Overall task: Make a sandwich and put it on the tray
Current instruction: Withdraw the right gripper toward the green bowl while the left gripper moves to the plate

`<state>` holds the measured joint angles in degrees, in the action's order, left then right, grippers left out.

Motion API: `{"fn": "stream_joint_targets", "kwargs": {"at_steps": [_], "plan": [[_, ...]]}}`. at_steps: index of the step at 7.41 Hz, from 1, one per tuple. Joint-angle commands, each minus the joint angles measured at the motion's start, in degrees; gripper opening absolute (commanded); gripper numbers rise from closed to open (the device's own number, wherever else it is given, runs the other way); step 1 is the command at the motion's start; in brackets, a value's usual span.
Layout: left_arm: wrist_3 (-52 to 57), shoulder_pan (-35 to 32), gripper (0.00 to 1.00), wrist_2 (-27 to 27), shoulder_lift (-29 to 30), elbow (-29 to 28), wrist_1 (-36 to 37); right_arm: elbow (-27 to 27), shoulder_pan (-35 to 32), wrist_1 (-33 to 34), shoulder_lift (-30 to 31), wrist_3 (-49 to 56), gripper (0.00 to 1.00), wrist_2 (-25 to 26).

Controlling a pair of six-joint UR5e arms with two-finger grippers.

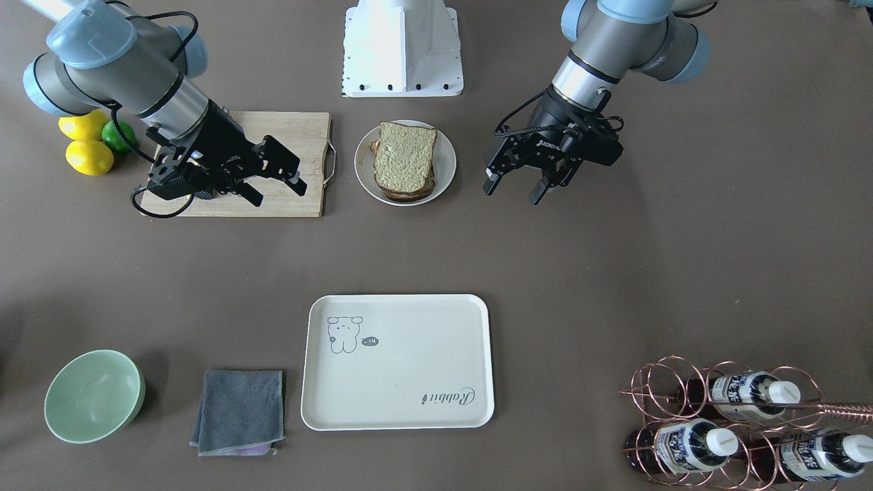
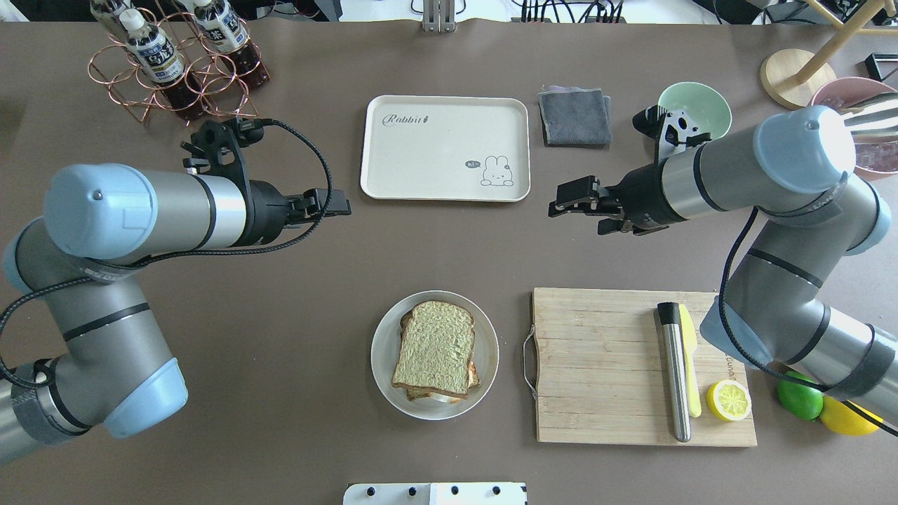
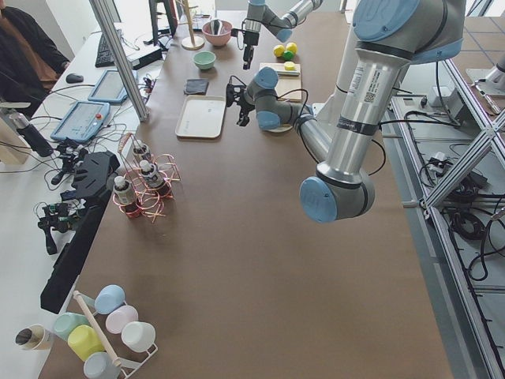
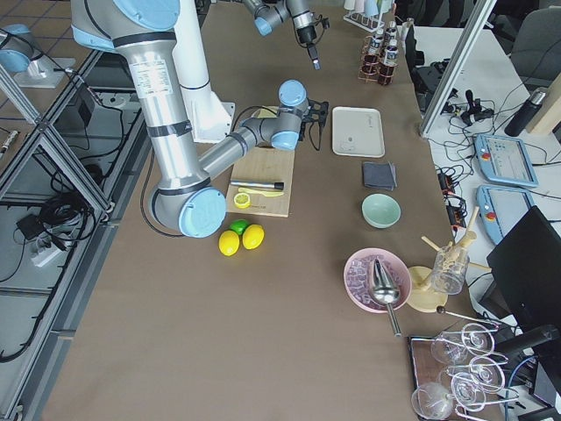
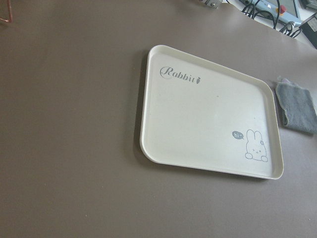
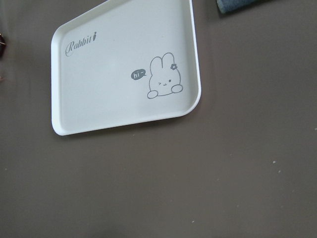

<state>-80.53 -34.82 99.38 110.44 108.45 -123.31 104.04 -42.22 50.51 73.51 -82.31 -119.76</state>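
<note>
While left hand [image 1: 511,193] and right hand [image 1: 278,195] gape empty, the sandwich [image 1: 404,158] lies lengthwise toward the tray [image 1: 409,368].

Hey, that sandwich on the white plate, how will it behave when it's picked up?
The sandwich looks spongy, so a pinch would probably dent it. Its stacked layers sit slightly offset, so they may slide apart when lifted.

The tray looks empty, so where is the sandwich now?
In the overhead view, the sandwich sits on the round white plate near the robot, just left of the wooden cutting board.
</note>
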Motion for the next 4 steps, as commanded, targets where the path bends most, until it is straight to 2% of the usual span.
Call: {"fn": "stream_joint_targets", "kwargs": {"at_steps": [1, 2, 4], "plan": [[-1.6, 9.3, 0.89, -9.3, 0.3, -0.4, 0.0, -0.2, -5.9, 9.8, 0.1, 13.0, 1.00, -2.6], [-2.1, 12.9, 0.85, -12.9, 0.3, -0.7, 0.0, -0.3, -7.9, 12.1, 0.9, 17.1, 1.00, -4.1], [-2.5, 16.2, 0.66, -14.6, -0.6, -1.0, -0.1, -0.5, -10.2, 14.1, 1.7, 21.0, 1.00, -6.2]]}}
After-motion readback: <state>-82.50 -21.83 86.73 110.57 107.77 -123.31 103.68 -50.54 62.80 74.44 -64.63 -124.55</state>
